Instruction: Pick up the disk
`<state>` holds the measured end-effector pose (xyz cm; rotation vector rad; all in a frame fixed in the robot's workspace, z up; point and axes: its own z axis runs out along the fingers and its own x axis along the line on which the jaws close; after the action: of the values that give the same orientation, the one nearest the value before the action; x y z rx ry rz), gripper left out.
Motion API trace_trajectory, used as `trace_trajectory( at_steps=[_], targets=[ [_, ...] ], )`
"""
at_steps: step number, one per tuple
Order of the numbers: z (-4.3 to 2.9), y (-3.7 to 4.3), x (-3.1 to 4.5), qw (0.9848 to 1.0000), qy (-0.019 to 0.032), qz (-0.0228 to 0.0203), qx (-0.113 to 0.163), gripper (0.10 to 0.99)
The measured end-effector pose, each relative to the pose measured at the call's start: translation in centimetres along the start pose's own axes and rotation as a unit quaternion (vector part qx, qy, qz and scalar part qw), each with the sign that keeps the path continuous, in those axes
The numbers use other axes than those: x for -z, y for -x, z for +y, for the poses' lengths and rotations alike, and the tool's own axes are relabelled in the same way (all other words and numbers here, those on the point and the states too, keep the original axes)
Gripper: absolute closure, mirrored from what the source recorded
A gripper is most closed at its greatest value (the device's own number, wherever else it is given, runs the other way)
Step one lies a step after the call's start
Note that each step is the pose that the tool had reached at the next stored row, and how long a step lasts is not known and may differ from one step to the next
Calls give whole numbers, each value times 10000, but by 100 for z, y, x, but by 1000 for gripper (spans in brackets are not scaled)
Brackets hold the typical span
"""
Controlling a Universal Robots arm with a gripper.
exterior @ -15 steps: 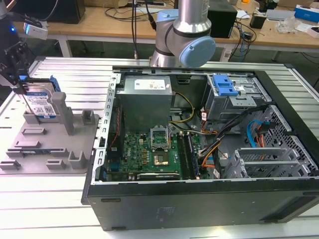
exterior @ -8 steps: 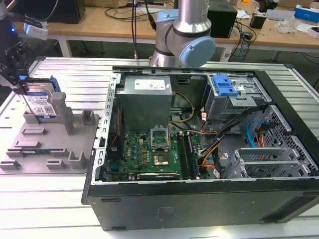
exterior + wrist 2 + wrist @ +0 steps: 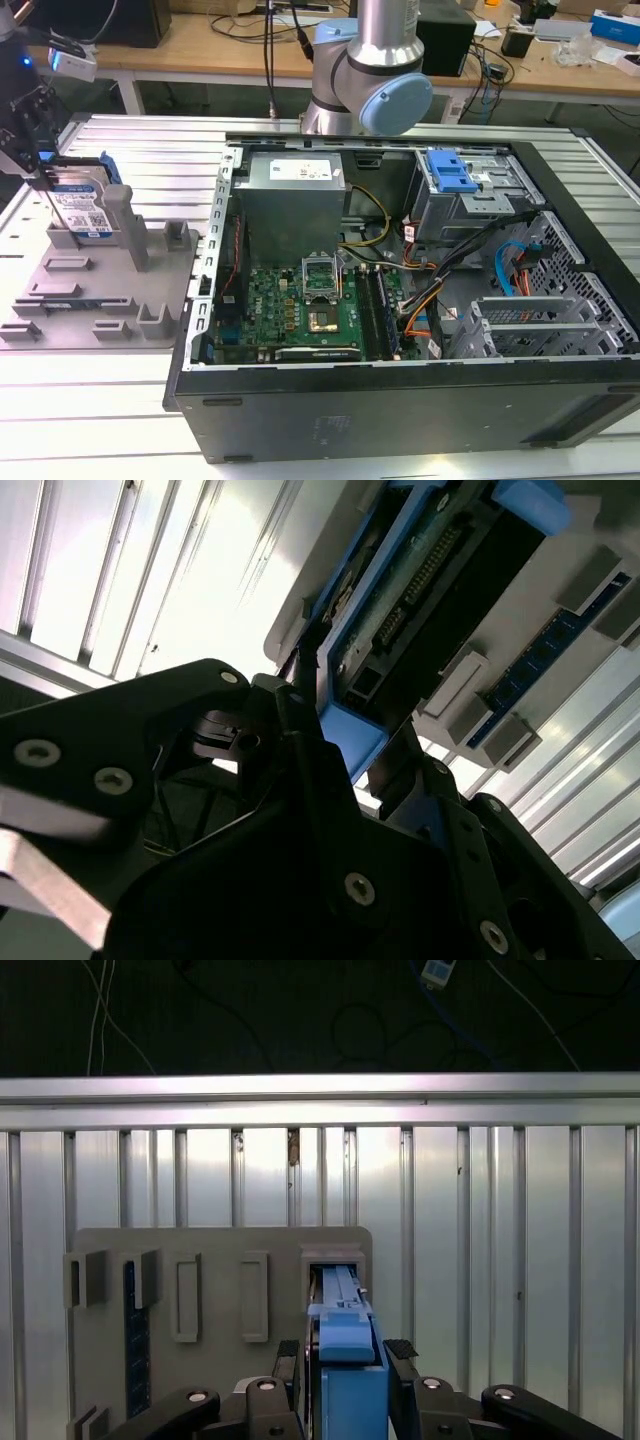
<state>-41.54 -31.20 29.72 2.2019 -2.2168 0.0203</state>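
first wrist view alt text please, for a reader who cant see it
A flat hard drive disk with a blue plastic rail stands on edge in a slot of a grey plastic holder, with the black gripper flanking it on both sides. The holder lies on a ribbed silver metal table, with darkness beyond its far edge.

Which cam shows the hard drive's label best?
The exterior view: the flat silver hard drive with blue side rails stands on edge in the grey plastic holder, blue-and-white label facing the camera. The first wrist view gives its blue rail edge-on; the second wrist view, its connector end.
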Motion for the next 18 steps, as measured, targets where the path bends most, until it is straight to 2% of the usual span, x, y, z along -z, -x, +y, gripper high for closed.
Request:
trace_trajectory(
  at_steps=[4,5,6,18],
  targets=[
    [0,0,0,10000,0,0,0,643],
    [0,0,0,10000,0,0,0,710],
    [0,0,-1,10000,0,0,0,722],
    [0,0,-2,10000,0,0,0,722]
  ],
)
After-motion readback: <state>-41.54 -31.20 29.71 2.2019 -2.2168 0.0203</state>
